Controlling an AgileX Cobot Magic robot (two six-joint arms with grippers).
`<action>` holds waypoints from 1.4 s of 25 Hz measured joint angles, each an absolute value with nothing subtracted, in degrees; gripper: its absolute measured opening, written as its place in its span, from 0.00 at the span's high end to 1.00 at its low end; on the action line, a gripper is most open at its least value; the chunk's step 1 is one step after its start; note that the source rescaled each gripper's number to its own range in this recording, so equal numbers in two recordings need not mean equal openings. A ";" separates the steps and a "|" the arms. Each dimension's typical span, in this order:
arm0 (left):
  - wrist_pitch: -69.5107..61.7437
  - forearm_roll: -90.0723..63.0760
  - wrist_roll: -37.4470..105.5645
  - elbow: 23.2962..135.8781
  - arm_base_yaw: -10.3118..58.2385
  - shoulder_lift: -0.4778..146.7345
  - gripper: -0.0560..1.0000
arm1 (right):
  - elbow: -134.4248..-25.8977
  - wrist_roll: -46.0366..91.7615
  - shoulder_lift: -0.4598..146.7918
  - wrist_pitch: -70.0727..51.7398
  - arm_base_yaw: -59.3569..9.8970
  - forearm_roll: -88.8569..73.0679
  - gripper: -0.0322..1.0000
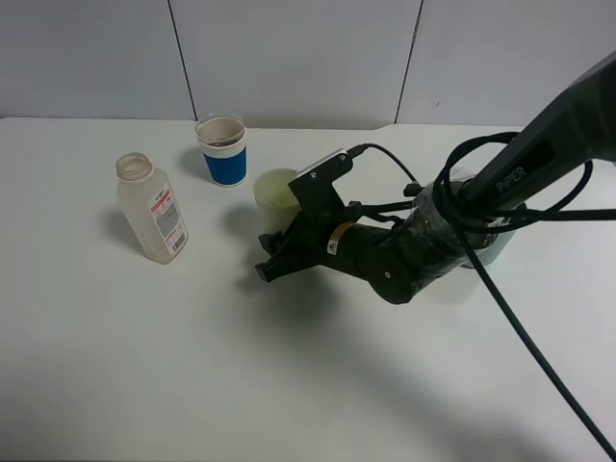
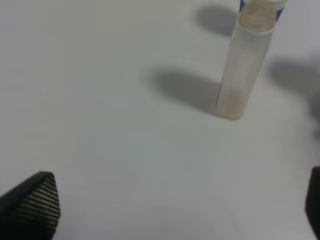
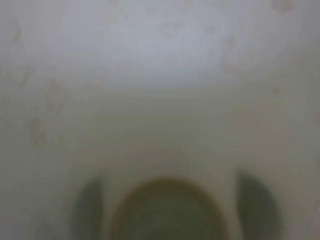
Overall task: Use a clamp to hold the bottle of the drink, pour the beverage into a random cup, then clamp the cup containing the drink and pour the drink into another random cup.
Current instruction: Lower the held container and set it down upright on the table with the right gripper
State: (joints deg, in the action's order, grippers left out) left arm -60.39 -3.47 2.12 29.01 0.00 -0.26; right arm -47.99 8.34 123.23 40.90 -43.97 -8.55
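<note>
The clear bottle (image 1: pixel 151 209) stands uncapped at the left of the table and shows again in the left wrist view (image 2: pixel 242 65). Behind it sits the blue-and-white cup (image 1: pixel 223 152), brownish inside. The pale yellow-green cup (image 1: pixel 276 195) is near the middle, its lower part hidden by my right gripper (image 1: pixel 268 260). In the right wrist view that cup (image 3: pixel 160 100) fills the blurred frame, with a brown ring low down and a dark finger (image 3: pixel 90 210) on each side, and the gripper is shut in front of it. My left gripper (image 2: pixel 172 205) is open over bare table, well short of the bottle.
The right arm (image 1: pixel 539 144) and its black cables (image 1: pixel 520 327) cross the right half of the white table (image 1: pixel 144 366). A teal cup (image 1: pixel 498 248) is mostly hidden behind the arm. A grey wall backs the table's far edge.
</note>
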 joint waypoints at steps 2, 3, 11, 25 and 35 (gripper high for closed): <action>-60.39 -3.47 2.12 29.01 0.00 -0.26 0.00 | -47.99 8.34 123.45 41.57 -43.97 -8.61 0.94; -60.39 -3.47 2.12 29.01 0.00 -0.26 0.00 | -47.99 8.34 123.45 41.61 -43.97 -8.60 0.94; -60.39 -3.47 2.12 29.01 0.00 -0.26 0.00 | -47.99 4.51 123.45 41.74 -43.97 -8.73 0.94; -60.39 -3.47 2.12 29.01 0.00 -0.26 0.00 | -47.99 2.23 123.45 41.96 -43.97 -9.09 0.94; -60.39 -3.47 2.12 29.01 0.00 -0.26 0.00 | -47.99 2.23 123.45 41.96 -43.97 -9.09 0.94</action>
